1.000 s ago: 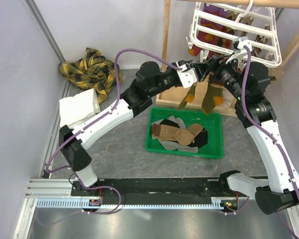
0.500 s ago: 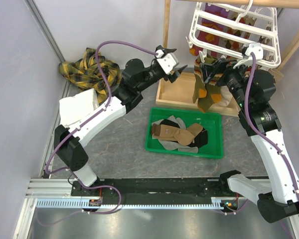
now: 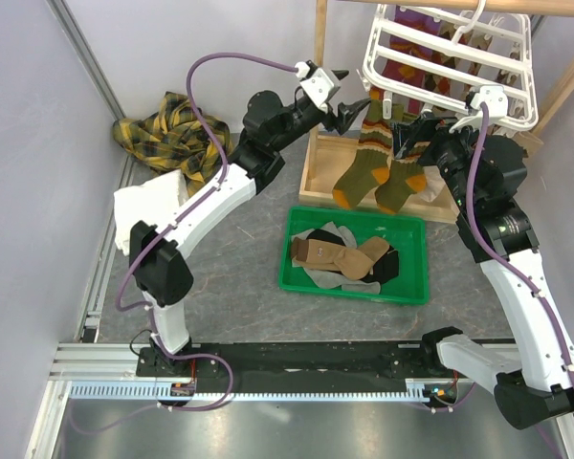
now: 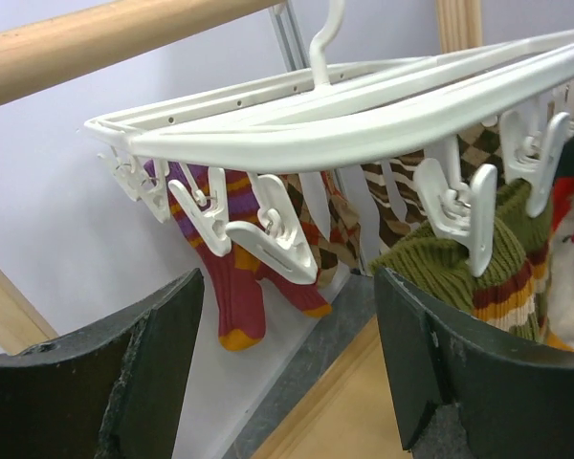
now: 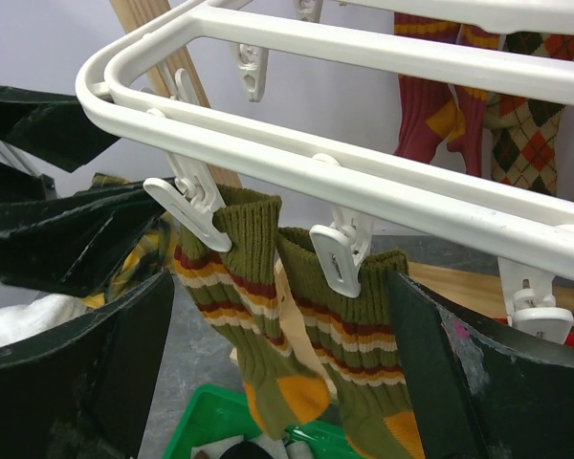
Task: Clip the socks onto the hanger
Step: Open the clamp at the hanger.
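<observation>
The white grid hanger [image 3: 454, 57] hangs at the back right, also in the left wrist view [image 4: 364, 105] and the right wrist view [image 5: 383, 182]. Two olive socks with orange heels [image 3: 368, 177] hang from its near clips [image 5: 340, 253], seen close in the right wrist view [image 5: 268, 316]. Red, purple and argyle socks [image 4: 230, 277] hang further back. My left gripper [image 3: 349, 103] is open and empty, just left of the hanger's near corner. My right gripper [image 3: 411, 134] is open and empty, beside the hanging olive socks. More socks [image 3: 349, 256] lie in the green bin [image 3: 416, 287].
A wooden frame with an upright post [image 3: 319, 67] and a base tray [image 3: 325, 177] stands under the hanger. A yellow plaid cloth [image 3: 177, 134] and a folded white towel [image 3: 153, 206] lie at the left. Grey walls close the back and left.
The olive socks left the right gripper and now hang spread from the hanger's clips. My left gripper moved further back to the hanger's corner. The right gripper stayed close by.
</observation>
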Robot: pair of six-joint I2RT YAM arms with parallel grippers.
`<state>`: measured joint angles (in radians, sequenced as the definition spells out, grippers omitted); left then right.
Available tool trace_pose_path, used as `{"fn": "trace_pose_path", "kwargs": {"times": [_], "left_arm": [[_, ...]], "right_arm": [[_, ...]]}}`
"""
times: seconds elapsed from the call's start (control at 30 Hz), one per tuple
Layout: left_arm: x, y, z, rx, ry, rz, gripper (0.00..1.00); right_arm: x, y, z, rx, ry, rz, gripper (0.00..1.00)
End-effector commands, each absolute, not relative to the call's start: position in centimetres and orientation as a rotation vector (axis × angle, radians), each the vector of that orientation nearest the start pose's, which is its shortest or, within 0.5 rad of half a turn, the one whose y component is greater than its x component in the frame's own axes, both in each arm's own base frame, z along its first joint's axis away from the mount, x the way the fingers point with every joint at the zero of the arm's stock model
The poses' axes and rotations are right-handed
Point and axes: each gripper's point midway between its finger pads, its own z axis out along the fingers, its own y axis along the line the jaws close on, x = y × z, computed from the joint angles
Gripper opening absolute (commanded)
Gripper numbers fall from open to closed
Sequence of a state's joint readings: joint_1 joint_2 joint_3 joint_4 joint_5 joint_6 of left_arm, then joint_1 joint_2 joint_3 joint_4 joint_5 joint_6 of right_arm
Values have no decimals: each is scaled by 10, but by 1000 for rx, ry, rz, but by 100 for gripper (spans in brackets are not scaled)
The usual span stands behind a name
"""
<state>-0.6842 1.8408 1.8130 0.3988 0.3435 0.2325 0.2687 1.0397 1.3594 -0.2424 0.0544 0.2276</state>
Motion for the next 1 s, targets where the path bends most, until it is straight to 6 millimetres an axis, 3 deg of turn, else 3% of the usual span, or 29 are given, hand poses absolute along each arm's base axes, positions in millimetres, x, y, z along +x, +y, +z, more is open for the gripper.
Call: {"fn": "trace_pose_path", "kwargs": {"times": [0.0,0.57,0.97], "left_arm": [[422,-405,494,755,913,-682,75],[426,-422,494,767,888,-775,50],[428,-427,489,762,895,-794,43]], "right_arm": [[335,90,463,11,1465,339,98],[331,90,467,0,1449,336,98],[325,93,473,-12,1431,346,98]]}}
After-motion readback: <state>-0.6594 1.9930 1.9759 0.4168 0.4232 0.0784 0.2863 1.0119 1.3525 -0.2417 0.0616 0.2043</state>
